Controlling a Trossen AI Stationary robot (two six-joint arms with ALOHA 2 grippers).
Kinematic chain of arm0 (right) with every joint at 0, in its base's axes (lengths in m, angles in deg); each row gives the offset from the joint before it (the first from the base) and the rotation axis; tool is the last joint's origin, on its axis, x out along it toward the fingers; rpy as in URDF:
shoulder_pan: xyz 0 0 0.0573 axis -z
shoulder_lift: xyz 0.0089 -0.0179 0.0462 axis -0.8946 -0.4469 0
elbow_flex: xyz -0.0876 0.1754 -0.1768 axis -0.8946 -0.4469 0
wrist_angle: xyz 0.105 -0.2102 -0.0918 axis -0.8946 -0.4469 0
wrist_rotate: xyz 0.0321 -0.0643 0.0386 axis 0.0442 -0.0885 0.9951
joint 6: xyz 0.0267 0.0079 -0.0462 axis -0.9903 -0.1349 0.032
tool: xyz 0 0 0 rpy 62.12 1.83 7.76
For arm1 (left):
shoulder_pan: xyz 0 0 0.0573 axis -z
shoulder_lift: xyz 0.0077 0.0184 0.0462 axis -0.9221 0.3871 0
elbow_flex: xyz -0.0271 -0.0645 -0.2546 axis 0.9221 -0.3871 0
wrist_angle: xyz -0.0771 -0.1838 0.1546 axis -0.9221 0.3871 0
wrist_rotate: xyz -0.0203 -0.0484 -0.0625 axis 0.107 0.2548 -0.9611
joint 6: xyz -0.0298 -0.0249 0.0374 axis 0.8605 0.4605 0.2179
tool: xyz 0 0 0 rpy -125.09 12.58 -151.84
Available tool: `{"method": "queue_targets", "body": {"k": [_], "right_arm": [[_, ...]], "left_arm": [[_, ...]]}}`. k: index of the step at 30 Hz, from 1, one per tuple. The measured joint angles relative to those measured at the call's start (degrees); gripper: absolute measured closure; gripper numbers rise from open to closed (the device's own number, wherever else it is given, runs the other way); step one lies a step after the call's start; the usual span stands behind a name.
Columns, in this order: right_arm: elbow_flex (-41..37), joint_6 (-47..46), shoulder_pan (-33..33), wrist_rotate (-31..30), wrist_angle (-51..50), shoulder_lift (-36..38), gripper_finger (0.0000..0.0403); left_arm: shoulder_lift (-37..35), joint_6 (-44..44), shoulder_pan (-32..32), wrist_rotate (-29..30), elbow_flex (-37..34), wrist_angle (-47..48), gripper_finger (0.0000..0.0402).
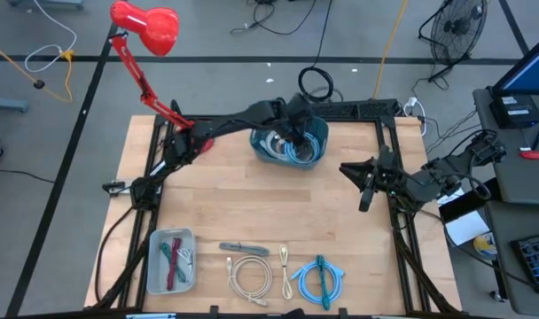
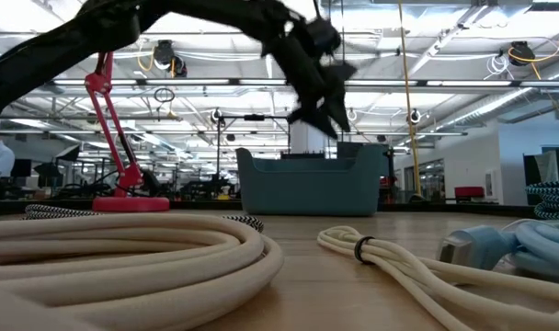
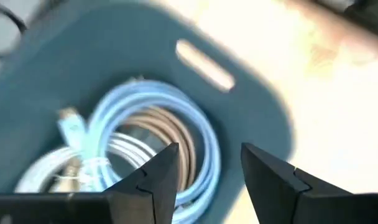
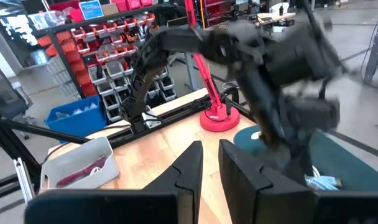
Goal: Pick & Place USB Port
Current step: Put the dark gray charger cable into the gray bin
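Wood table (image 1: 225,195), left tool (image 3: 204,177) open over bin (image 1: 316,142), cables (image 3: 145,143) part-hidden

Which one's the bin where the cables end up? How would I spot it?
Find the red lamp at the table's far edge; beside it, under the left pincer, sits the teal bin. It's the only deep tub, with coiled cables inside; the grey tray at the near edge is shallow.
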Motion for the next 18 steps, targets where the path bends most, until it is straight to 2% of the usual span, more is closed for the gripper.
{"method": "queue_targets", "body": {"k": [6, 10, 18], "right_arm": [[0.0, 4.0, 0.0, 1.4, 0.3, 0.0, 0.0360], [0.0, 4.7, 0.0, 1.4, 0.5, 0.0, 0.0360], [0.0, 8.0, 0.7, 1.1, 3.2, 0.0, 0.0360]], "left_arm": [[-7.6, 1.7, -0.1, 1.4, 0.1, -1.8, 0.0234], [-13.4, 3.2, 1.4, -0.4, 0.2, -1.1, 0.0234], [-22.0, 4.6, 9.7, -2.5, 0.2, 3.9, 0.0234]]}}
